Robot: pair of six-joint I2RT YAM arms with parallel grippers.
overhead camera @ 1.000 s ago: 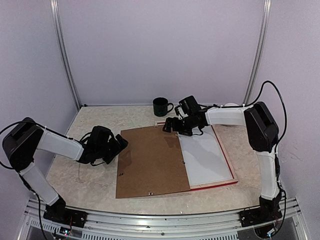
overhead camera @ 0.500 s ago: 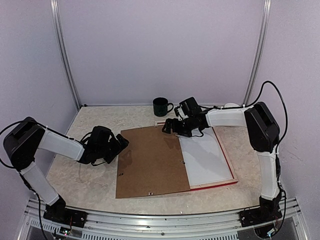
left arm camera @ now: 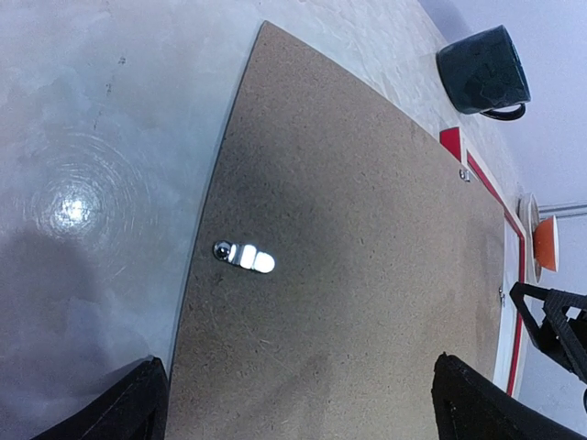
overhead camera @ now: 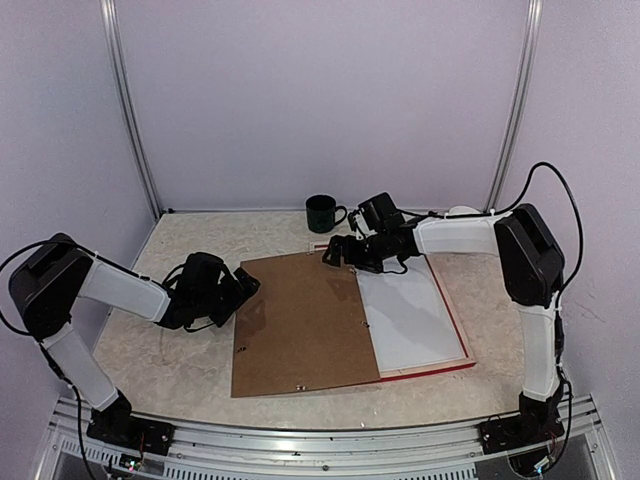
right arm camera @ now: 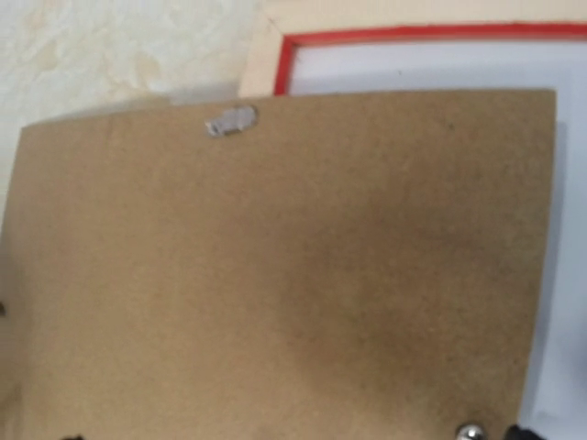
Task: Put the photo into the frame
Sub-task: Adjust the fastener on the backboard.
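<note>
The frame [overhead camera: 441, 368] lies flat at the right, with its red edge and pale wood back up. A plain white sheet [overhead camera: 412, 318] lies inside it; no cat picture shows, so I cannot tell whether this is the photo. The brown backing board [overhead camera: 300, 325] lies at the centre and overlaps the frame's left side. My left gripper [overhead camera: 248, 285] is open at the board's left edge, its fingertips [left arm camera: 138, 408] wide apart over the board [left arm camera: 367, 238]. My right gripper [overhead camera: 335, 254] is open, low over the board's far edge [right arm camera: 275, 257], beside the frame's corner [right arm camera: 275, 55].
A dark mug [overhead camera: 322, 212] stands behind the board. The glossy table top is bare left of the board. A small white and orange object [left arm camera: 541, 240] sits at the far right. Walls close the back and both sides.
The right gripper has shifted slightly left along the board's far edge. The left gripper has edged a little toward the board. The board and frame have not moved.
</note>
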